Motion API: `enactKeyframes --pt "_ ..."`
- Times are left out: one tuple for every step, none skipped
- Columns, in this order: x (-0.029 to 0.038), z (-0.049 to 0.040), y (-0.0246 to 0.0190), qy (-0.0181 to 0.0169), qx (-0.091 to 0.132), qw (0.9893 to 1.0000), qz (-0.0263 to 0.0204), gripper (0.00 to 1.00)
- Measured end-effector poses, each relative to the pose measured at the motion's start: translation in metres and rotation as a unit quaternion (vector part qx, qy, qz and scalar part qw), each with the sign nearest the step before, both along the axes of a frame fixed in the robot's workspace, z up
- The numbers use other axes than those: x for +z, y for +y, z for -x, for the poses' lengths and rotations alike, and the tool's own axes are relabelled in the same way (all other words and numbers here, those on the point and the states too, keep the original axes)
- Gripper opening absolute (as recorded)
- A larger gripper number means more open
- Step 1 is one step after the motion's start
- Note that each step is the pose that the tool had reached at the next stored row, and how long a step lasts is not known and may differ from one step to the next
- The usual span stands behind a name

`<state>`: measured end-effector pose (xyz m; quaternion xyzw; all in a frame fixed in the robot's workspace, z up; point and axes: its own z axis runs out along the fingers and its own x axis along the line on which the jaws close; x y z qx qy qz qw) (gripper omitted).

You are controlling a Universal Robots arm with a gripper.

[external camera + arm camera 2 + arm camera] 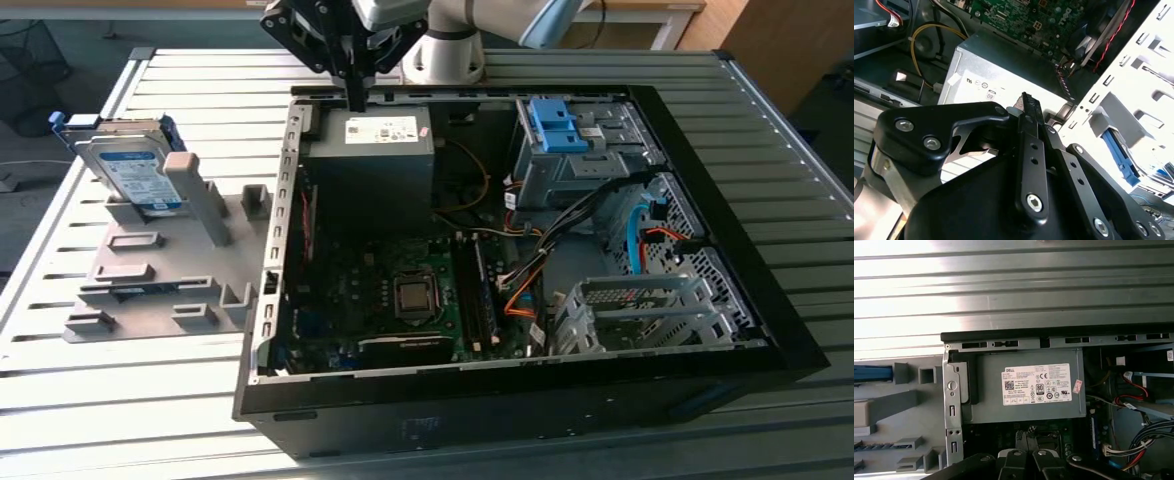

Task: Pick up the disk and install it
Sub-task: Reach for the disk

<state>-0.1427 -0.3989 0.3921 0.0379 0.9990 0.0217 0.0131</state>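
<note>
While gripper (356, 98) hangs over case (534, 412), disk (130, 165) apart

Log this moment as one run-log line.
hand: shut, empty, by power supply | disk: propped in grey holder, outside case | install: not yet done

Slatted metal table (134, 400) with an open black computer case (534, 420) beside a grey holder rack (160, 290).

On the worktop (134, 400), the disk (134, 170) stands on a rack (160, 290) — beside the case (534, 405), on the exterior view's left.
</note>
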Motion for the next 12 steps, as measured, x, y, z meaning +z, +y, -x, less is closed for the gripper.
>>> enactKeyframes --pt "0.0000 0.0002 0.0000 0.0000 0.000 1.0000 0.0000 0.11" --pt "-0.0001 0.0005 0.0000 0.0000 0.000 1.0000 0.0000 0.11" --pt "-0.0001 0.0007 0.0000 0.0000 0.000 1.0000 0.0000 0.11" --pt "-0.0001 0.0009 0.0000 0.0000 0.000 1.0000 0.0000 0.11" --pt "-0.0002 0.0012 0.0000 0.0000 0.000 1.0000 0.0000 0.11" --pt "-0.0002 0.0014 0.0000 0.0000 0.000 1.0000 0.0000 0.11" --pt "-0.0003 0.0017 0.0000 0.0000 0.000 1.0000 0.0000 0.11" --pt "-0.0003 0.0020 0.0000 0.0000 0.000 1.0000 0.0000 0.11" --pt "-0.0003 0.0023 0.0000 0.0000 0.000 1.0000 0.0000 0.11" --pt "-0.0003 0.0026 0.0000 0.0000 0.000 1.0000 0.0000 0.11" --pt "-0.0003 0.0030 0.0000 0.0000 0.000 1.0000 0.0000 0.11" --pt "-0.0003 0.0034 0.0000 0.0000 0.000 1.0000 0.0000 0.11"
